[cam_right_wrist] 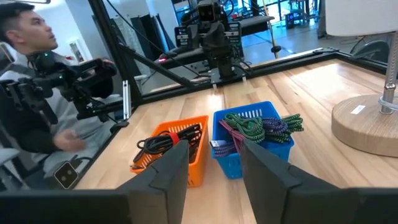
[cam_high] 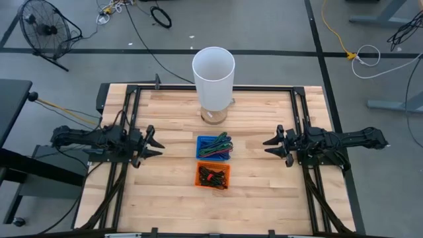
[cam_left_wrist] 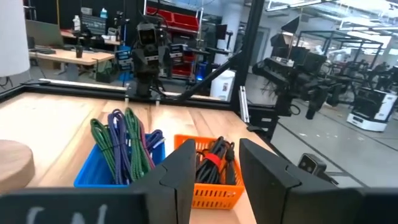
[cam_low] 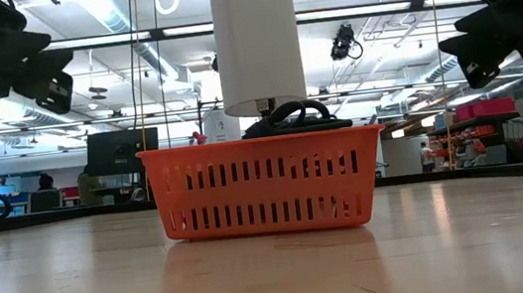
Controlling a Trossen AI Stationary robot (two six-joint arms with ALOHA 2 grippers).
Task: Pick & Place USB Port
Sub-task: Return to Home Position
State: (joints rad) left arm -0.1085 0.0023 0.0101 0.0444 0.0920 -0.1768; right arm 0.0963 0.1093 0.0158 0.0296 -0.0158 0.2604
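An orange basket (cam_high: 212,175) of dark cables with a red tie sits at the table's middle, nearer the near edge; it also shows in the low view (cam_low: 266,184). A blue basket (cam_high: 214,147) of green, purple and blue braided cables stands just behind it. My left gripper (cam_high: 154,143) hovers open to the left of the baskets, above the table. My right gripper (cam_high: 269,145) hovers open to their right. Both wrist views show both baskets ahead: orange (cam_left_wrist: 208,171) (cam_right_wrist: 171,149), blue (cam_left_wrist: 121,158) (cam_right_wrist: 252,137).
A white lamp with a tall shade (cam_high: 213,69) and round wooden base (cam_high: 213,116) stands behind the blue basket. Black frame rails (cam_high: 132,125) run along the table's sides. A seated person (cam_right_wrist: 37,93) shows beyond the table's near side in the right wrist view.
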